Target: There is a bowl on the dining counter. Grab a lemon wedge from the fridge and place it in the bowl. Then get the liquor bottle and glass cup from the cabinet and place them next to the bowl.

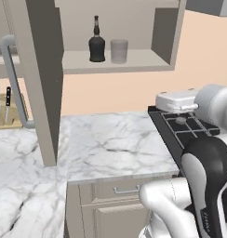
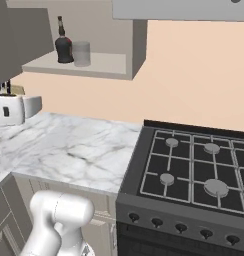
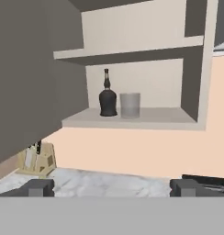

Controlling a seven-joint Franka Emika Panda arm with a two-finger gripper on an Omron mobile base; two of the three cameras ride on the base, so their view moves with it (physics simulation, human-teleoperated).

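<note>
The cabinet [image 1: 169, 35] stands open above the worktop. On its lower shelf the black liquor bottle [image 1: 96, 42] [image 2: 63, 44] [image 3: 107, 97] stands upright, and the greyish glass cup [image 1: 119, 51] [image 2: 81, 53] [image 3: 130, 105] is close on its right. My gripper [image 3: 113, 187] is open and empty, its fingertips [image 3: 38, 187] far apart. It looks level at the shelf from some way back, above the counter. The white hand [image 1: 176, 100] [image 2: 13, 111] hovers near the stove's left edge. The bowl, lemon wedge, fridge and dining counter are out of view.
The open cabinet door [image 1: 41, 79] with its curved handle [image 1: 13, 79] juts out on the left. A knife block [image 1: 4, 110] [image 3: 36, 158] sits under it on the marble worktop [image 1: 115, 144]. A black gas stove [image 2: 194, 170] adjoins the worktop on the right.
</note>
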